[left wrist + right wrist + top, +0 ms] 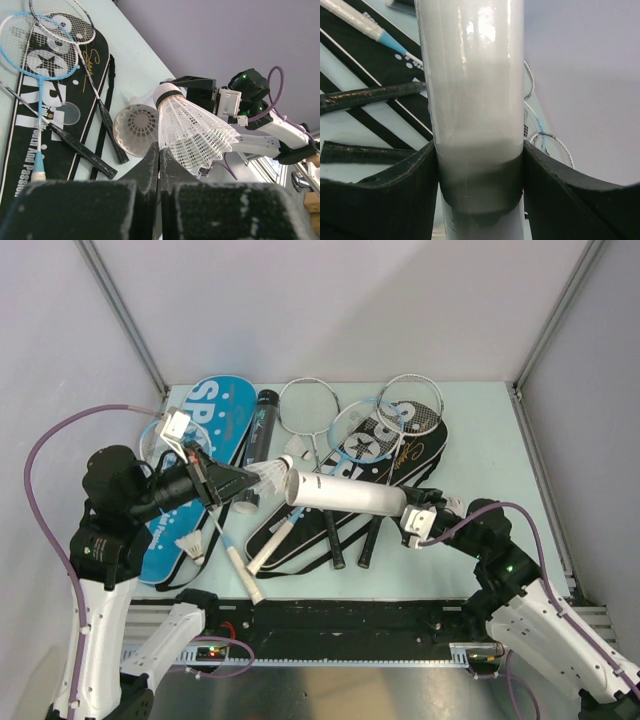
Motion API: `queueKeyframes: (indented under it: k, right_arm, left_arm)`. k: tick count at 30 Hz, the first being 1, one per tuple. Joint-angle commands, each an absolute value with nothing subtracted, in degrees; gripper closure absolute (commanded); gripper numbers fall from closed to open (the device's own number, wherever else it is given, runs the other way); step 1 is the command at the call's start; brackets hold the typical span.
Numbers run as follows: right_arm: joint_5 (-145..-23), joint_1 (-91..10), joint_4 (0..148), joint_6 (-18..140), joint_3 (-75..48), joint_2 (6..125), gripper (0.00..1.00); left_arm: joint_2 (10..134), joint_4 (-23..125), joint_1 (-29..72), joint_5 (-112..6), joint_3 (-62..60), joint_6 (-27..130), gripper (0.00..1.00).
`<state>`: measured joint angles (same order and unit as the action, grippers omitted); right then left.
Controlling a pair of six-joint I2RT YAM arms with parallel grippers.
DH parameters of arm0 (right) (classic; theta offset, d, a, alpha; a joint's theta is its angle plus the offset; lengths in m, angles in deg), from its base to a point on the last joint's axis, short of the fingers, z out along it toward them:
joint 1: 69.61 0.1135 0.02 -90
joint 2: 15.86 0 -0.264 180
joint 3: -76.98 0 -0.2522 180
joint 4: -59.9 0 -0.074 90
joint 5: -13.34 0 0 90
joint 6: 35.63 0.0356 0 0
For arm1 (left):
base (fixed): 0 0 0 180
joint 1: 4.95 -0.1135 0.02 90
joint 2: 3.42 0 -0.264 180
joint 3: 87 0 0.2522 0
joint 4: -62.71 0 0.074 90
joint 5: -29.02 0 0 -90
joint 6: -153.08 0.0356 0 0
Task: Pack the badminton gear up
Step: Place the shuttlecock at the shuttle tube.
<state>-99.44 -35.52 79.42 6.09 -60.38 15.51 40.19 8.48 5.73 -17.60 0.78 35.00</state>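
Note:
My left gripper (243, 481) (161, 146) is shut on the skirt edge of a white shuttlecock (272, 474) (195, 127), held in the air with its cork toward the open mouth of a white shuttle tube (345, 493) (134, 131). The cork sits just beside the tube's rim. My right gripper (408, 512) (480, 180) is shut round the tube (472, 75) near its closed end and holds it roughly level above the black racket bag (425, 452).
A blue racket bag (210, 415) lies at the left with another shuttlecock (190, 545) on it. A black shuttle tube (263, 425) lies beside it. Several rackets (312, 408) lie across the black bag, and a white-handled racket (238, 565) lies near the front edge.

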Motion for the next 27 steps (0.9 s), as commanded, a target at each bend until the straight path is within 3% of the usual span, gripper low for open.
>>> queueKeyframes:
  k: [1, 27]
  right_arm:
    - [-100.51, -38.5, 77.85, 4.23, -58.01, 13.15, 0.55]
    - [-108.4, -39.8, 77.89, 0.57, -52.96, 15.63, 0.56]
  left_arm:
    - [39.5, 7.8, 5.33, -13.21, 2.04, 33.5, 1.0]
    - [44.38, 7.82, 7.95, -6.94, -5.39, 32.22, 1.0]
